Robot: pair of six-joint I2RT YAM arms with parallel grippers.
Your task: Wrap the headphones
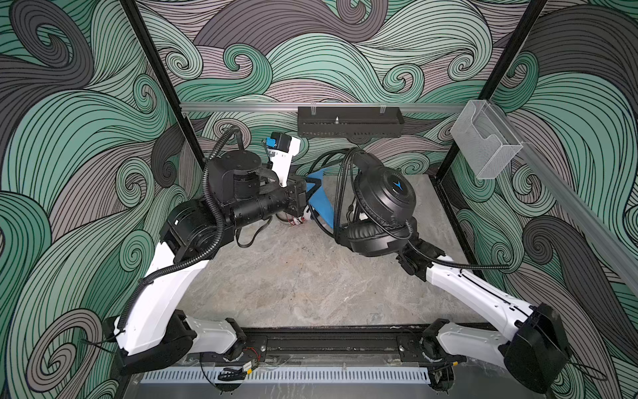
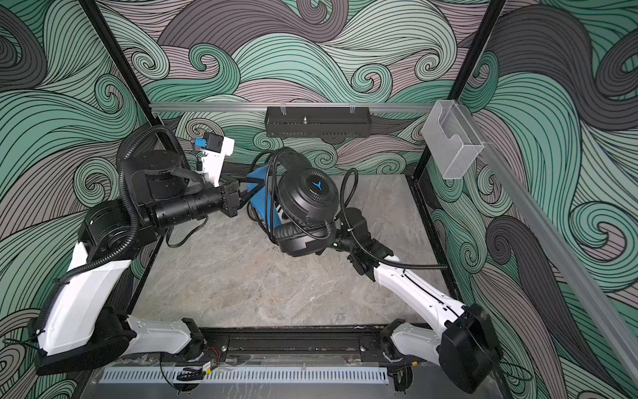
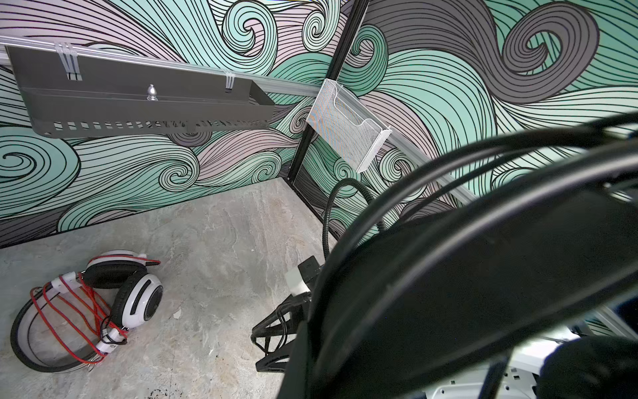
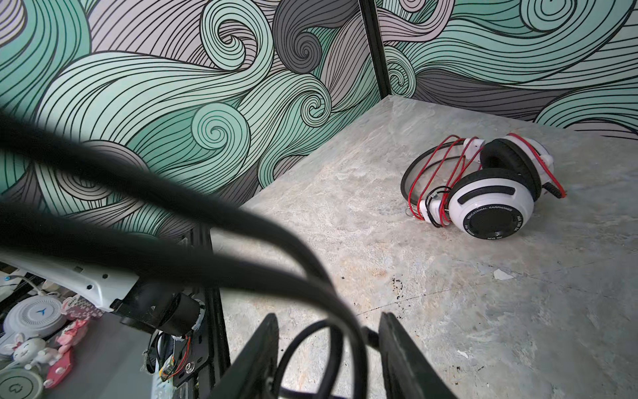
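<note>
Altogether two pairs show: one black headphones (image 1: 385, 193), one white headphones (image 4: 490, 203).

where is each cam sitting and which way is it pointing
Top views: high over the front edge, looking down at the back wall; both arms, left gripper shut on raised black headphones.
Left wrist: on left arm, facing back right corner; black headphones blurred close, own fingers unseen.
Right wrist: on right arm, facing back left corner; right gripper open around black cord.
Shared: both wrist views show the white headphones on the table.
</note>
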